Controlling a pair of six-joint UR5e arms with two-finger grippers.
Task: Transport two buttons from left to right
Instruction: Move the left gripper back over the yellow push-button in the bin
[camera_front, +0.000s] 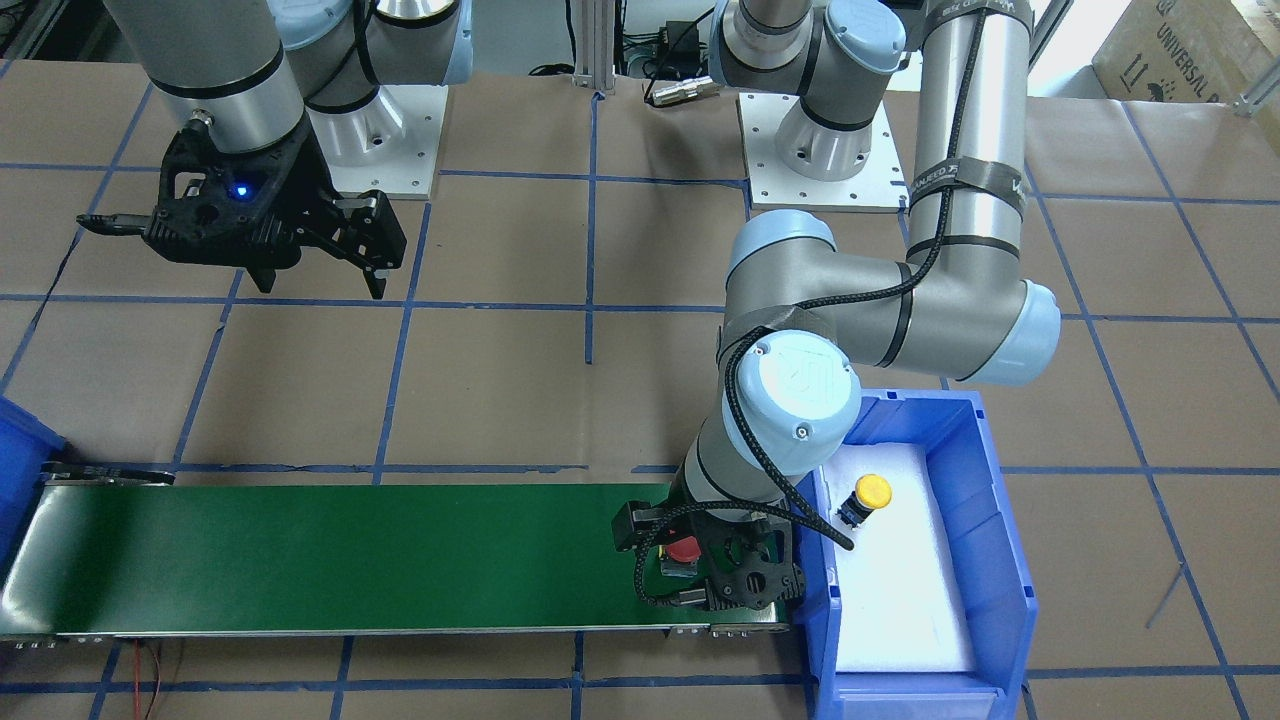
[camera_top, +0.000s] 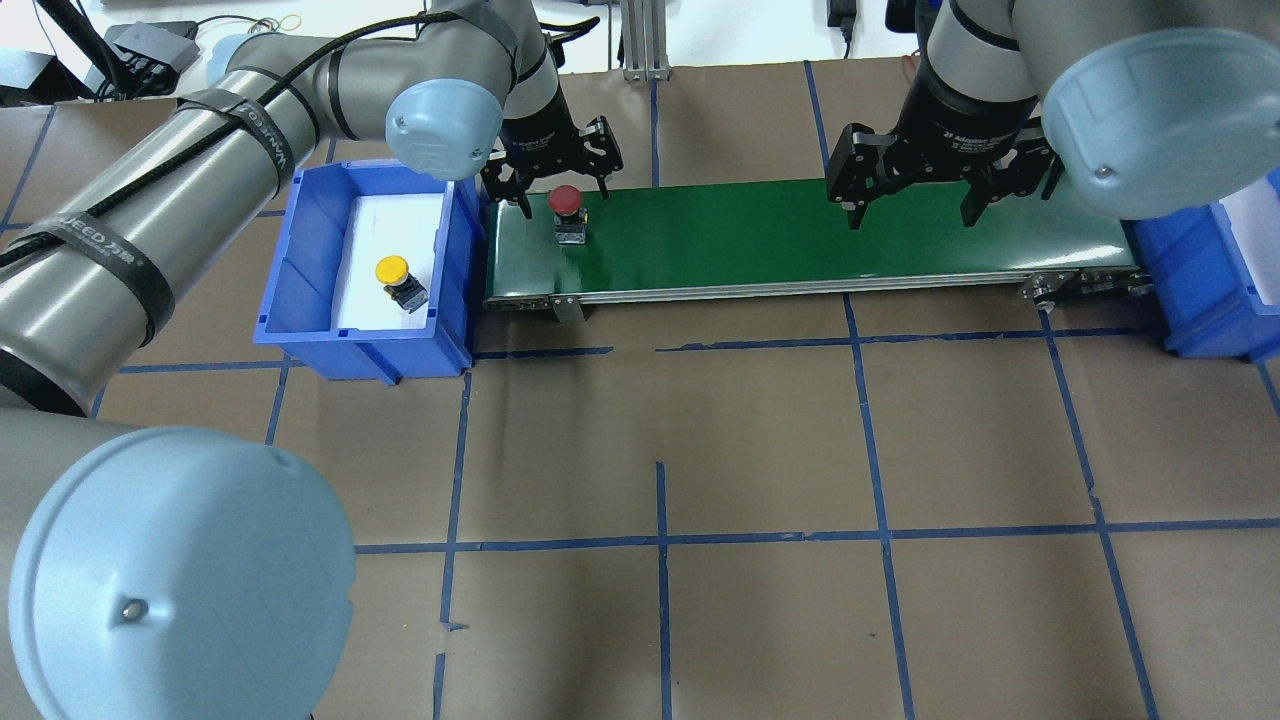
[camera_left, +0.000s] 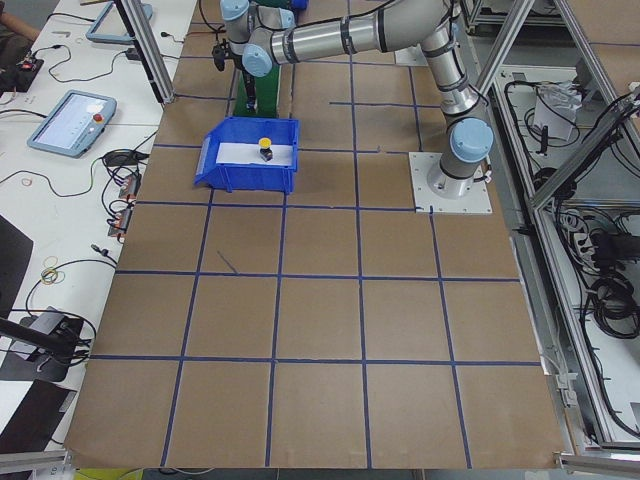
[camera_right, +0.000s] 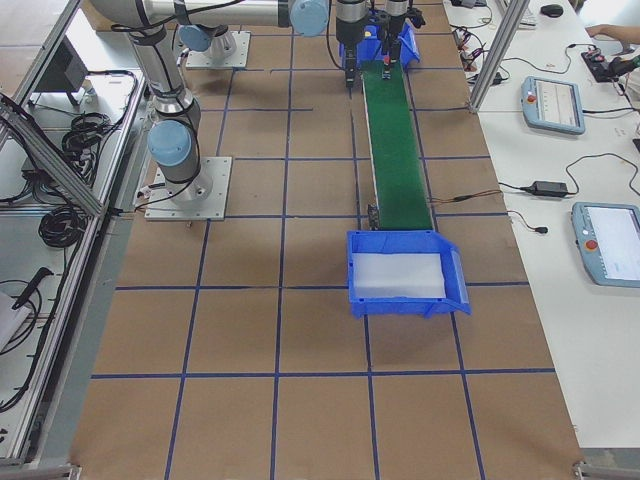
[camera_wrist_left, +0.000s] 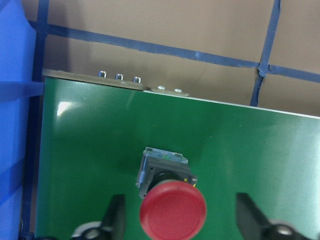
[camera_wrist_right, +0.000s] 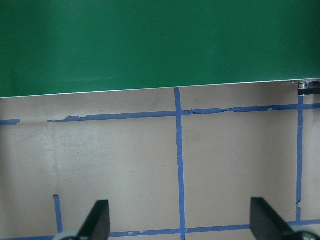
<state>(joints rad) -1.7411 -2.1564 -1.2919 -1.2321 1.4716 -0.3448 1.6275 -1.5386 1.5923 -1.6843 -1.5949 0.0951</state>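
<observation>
There are two buttons: one red button and one yellow button. There are two blue bins, one green belt and two robot arms.

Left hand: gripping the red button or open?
Open. The left hand has its fingers either side of the red button, green belt visible in both gaps.
</observation>
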